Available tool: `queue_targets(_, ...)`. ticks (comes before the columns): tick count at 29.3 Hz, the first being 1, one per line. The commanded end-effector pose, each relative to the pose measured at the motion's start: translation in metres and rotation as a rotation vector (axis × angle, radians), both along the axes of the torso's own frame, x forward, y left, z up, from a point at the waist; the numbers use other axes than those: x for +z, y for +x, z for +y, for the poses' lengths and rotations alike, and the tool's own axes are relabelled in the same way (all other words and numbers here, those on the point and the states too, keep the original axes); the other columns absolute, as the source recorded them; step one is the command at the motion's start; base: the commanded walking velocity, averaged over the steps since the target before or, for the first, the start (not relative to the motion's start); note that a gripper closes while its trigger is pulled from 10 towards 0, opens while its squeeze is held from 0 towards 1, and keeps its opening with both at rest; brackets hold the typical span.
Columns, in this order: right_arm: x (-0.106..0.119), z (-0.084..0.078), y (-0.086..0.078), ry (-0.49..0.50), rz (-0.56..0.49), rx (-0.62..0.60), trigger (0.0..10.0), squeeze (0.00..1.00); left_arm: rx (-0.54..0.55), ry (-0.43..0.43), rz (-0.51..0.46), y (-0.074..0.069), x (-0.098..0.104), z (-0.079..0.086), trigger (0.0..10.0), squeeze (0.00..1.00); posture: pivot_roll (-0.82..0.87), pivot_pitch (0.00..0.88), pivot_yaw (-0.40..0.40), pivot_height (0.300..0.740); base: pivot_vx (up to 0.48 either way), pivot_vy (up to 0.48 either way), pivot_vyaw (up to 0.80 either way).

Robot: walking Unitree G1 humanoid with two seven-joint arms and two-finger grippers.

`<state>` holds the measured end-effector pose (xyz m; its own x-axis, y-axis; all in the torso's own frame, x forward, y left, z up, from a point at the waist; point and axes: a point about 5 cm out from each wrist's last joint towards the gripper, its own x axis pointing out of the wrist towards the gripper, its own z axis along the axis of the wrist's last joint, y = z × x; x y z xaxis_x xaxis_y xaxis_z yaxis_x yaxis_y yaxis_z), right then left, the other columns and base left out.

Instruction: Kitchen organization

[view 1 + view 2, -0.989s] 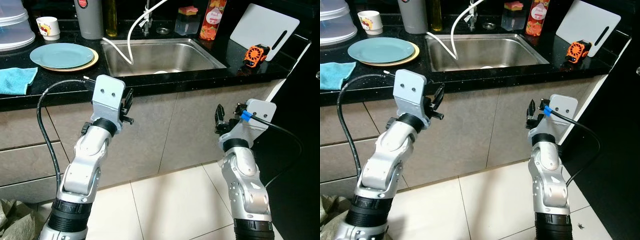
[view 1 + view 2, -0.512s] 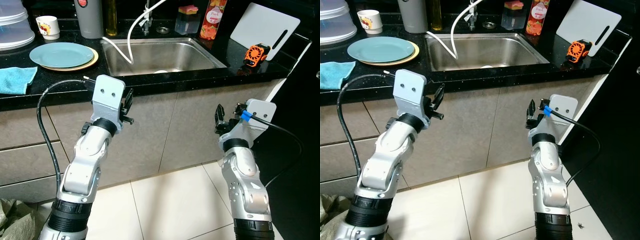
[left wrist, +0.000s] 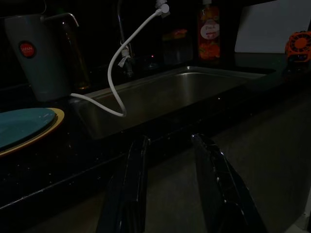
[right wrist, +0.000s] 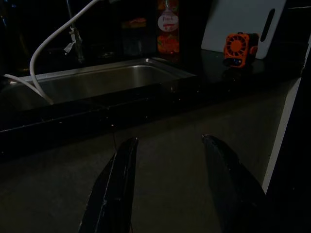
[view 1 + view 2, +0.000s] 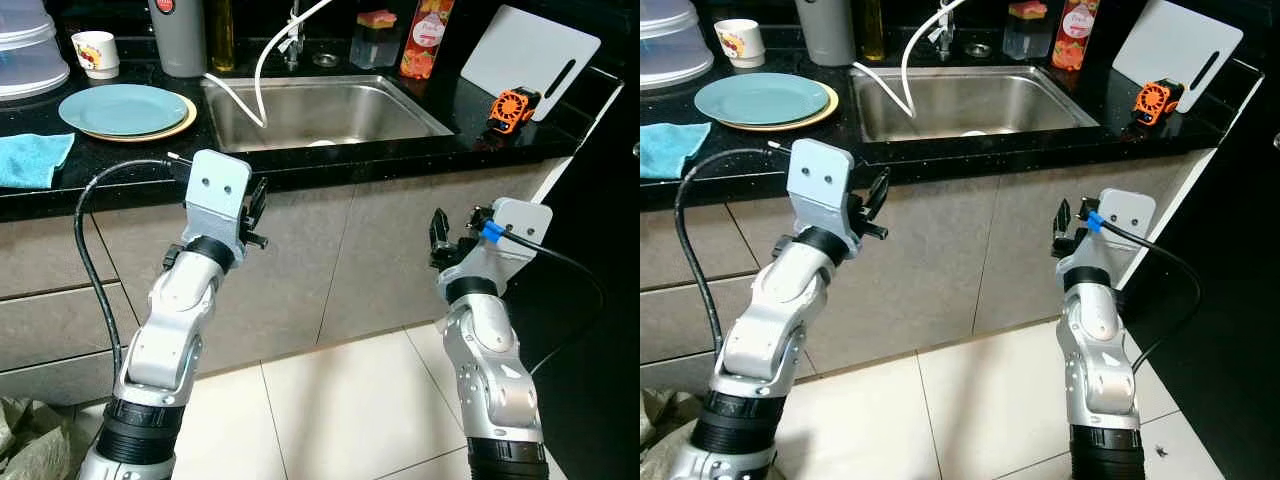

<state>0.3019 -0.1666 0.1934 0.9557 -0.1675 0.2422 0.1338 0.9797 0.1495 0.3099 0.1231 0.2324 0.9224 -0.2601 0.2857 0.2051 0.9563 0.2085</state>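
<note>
I hold both claws raised before the cabinet fronts, above the level of the black tabletop [image 5: 330, 165] — left claw [image 5: 256, 212] at centre-left, right claw [image 5: 438, 236] at centre-right, each with its 2 fingers parted and holding nothing. The teal plate [image 5: 123, 108] sits upper left, beside the steel sink [image 5: 320, 112] — a white hose [image 5: 258, 80] droops into it.

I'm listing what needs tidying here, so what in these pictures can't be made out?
- White item in the sink: front rim hides most, head views.
- Clear container: cut by the left edge.
- Bottle label: too small.
- Counter: too dark, left wrist view.
</note>
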Motion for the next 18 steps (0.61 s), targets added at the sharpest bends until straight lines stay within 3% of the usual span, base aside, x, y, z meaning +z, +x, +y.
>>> queue_targets(1,-0.0040,-0.0016,0.0013,-0.001,0.020,0.000,10.0,0.00,-0.009,0.010,-0.005,-0.0014,-0.0009,-0.0028,10.0,0.00,0.19,0.031,-0.050,0.740,0.000,0.000,0.00)
queue_targets(18,-0.0045,-0.0008,0.0009,0.000,0.020,0.002,10.0,0.00,-0.010,0.011,-0.004,-0.0017,-0.0012,-0.0026,10.0,0.00,0.19,0.029,-0.049,0.740,0.000,0.000,0.00)
